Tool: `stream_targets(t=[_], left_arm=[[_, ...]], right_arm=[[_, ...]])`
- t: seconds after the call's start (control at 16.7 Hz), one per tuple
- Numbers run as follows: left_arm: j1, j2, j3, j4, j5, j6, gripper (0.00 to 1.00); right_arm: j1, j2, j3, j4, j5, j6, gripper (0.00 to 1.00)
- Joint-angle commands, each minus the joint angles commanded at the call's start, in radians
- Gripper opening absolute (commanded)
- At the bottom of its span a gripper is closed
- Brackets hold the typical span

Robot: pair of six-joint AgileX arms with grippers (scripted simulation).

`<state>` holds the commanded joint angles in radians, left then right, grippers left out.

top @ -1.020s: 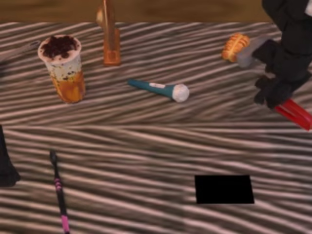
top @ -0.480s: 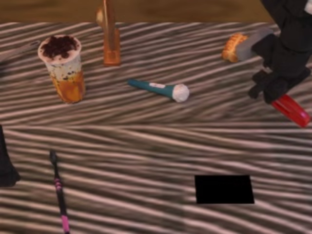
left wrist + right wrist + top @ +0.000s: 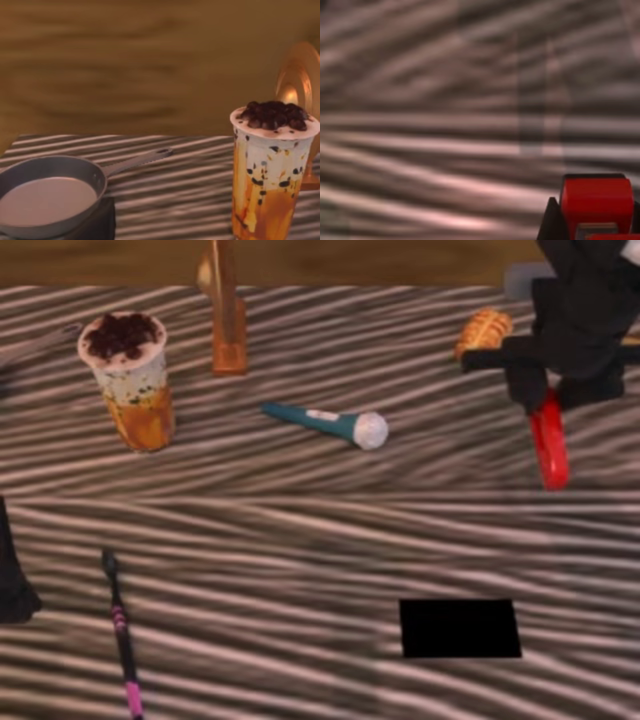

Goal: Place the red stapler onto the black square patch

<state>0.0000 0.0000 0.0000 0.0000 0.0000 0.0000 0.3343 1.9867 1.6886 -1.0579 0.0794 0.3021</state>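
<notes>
**Stapler in the air, patch well off**

I am holding the red stapler (image 3: 549, 448) by one end, my right gripper (image 3: 548, 400) closed on it near the table's far right. The black square patch (image 3: 460, 628) is lying well apart, nearer the front. Gripped endwise, the stapler could swing or slip, landing askew. My left arm is idling at the left edge.

Overhead table (image 3: 300, 530) view; two low, close wrist views.

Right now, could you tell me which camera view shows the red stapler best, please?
The top view: the red stapler hangs lengthwise from the right hand, most of it visible. The right wrist view shows only one red end, cropped at the frame edge. The left wrist view doesn't show it.
</notes>
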Motion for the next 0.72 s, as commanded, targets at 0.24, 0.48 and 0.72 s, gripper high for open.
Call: stream_targets(t=[0.24, 0.48, 0.72], left_arm=[[0.0, 0.0, 0.0, 0.0, 0.0, 0.0, 1.0], [0.0, 0.0, 0.0, 0.0, 0.0, 0.0, 1.0], [0.0, 0.0, 0.0, 0.0, 0.0, 0.0, 1.0]], right_arm=[[0.043, -0.061, -0.082, 0.03, 0.015, 0.518, 0.0], [0.089, -0.122, -0.19, 0.023, 0.007, 0.972, 0.0], [0.133, -0.189, -0.301, -0.003, -0.018, 1.342, 0.0]])
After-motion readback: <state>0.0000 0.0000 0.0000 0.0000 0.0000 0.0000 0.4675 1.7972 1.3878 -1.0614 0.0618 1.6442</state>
